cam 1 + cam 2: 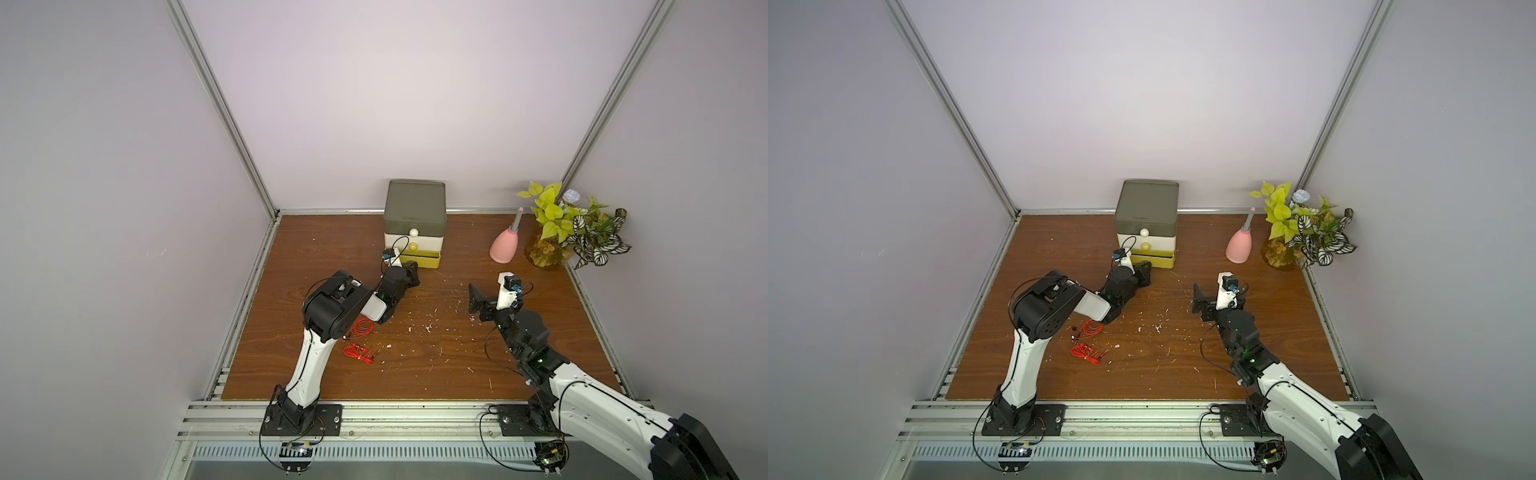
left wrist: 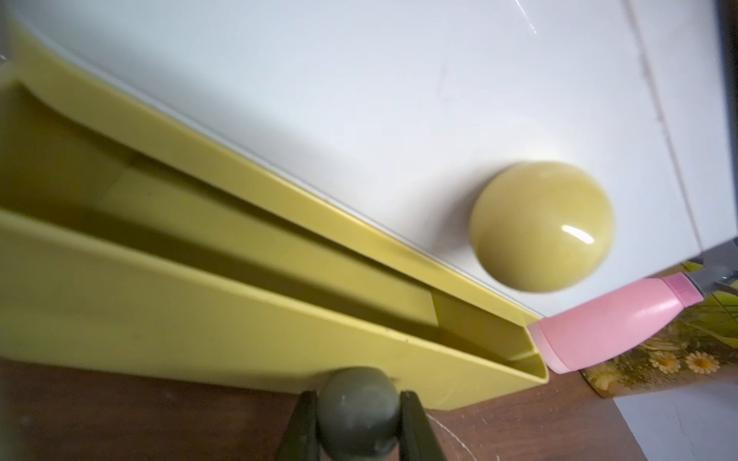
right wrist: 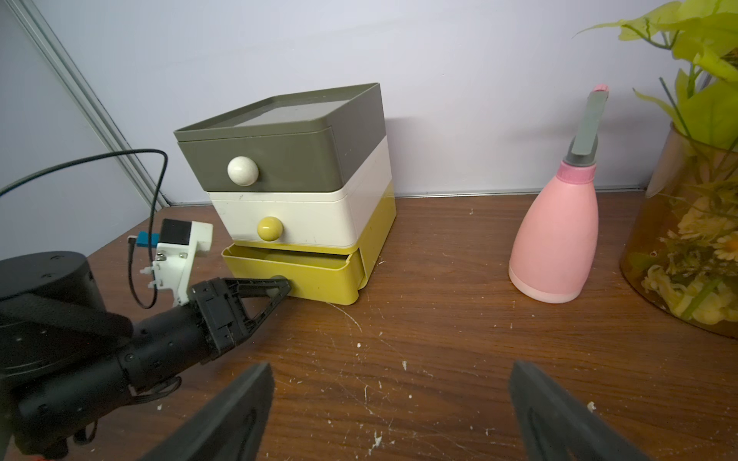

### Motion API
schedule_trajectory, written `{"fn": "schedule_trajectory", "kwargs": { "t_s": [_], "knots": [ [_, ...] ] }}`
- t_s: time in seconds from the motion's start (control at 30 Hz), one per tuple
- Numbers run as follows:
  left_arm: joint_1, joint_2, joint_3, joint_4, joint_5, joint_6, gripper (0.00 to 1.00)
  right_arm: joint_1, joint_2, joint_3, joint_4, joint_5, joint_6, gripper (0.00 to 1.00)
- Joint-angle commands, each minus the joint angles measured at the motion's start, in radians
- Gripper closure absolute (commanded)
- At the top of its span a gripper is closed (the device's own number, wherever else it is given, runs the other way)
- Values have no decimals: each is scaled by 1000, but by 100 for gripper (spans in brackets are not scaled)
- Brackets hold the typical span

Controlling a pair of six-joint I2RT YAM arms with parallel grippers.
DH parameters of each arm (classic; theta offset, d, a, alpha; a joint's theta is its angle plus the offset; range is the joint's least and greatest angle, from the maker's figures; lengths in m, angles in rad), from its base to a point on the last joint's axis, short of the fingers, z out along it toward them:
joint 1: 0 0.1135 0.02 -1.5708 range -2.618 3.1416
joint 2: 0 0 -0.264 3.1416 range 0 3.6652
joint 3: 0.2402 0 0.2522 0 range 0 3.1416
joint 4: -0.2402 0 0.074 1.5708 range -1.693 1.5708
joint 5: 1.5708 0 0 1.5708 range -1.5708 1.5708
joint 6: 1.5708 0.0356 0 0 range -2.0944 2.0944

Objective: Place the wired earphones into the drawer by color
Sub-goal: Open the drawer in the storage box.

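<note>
Wooden tabletop (image 1: 457, 374), lilac walls. Left pincer (image 3: 281, 290) is clamped on the grey knob (image 2: 357, 407) of the yellow bottom drawer (image 3: 319, 285), which stands part-open. Drawer box (image 1: 414, 203) sits at 12 o'clock on the table. Two red earphone bundles (image 1: 362, 328) (image 1: 356, 353) lie at 8 o'clock beside the left arm, well apart from the box. Right pincer (image 3: 391, 369) hovers at 3 o'clock, jaws wide apart and empty. Pink bottle (image 1: 503, 247) and plant (image 1: 582, 226) at 2 o'clock.

glossy plastic drawer (image 3: 295, 159) and shiny yellow knob (image 2: 541, 225) on a scuffed wood-grain table (image 1: 457, 353), perhaps laminate.
</note>
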Motion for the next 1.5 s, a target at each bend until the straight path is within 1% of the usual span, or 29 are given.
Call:
{"fn": "schedule_trajectory", "kwargs": {
  "t_s": [0.0,0.3,0.63,0.93,1.47],
  "knots": [
    [-14,-49,-25,55,-5,-3,82,-3,0,3,47,5,4,1],
    [-44,-120,-139,103,-25,-26,82,-3,1,4,46,6,2,1],
    [-85,-176,-220,118,-43,-37,82,-4,-2,4,44,7,2,1],
    [-128,-235,-284,118,-73,-40,82,-3,-4,5,43,7,1,1],
    [-182,-293,-361,117,-117,-58,82,-4,-7,6,40,7,2,1]
  ]
}}
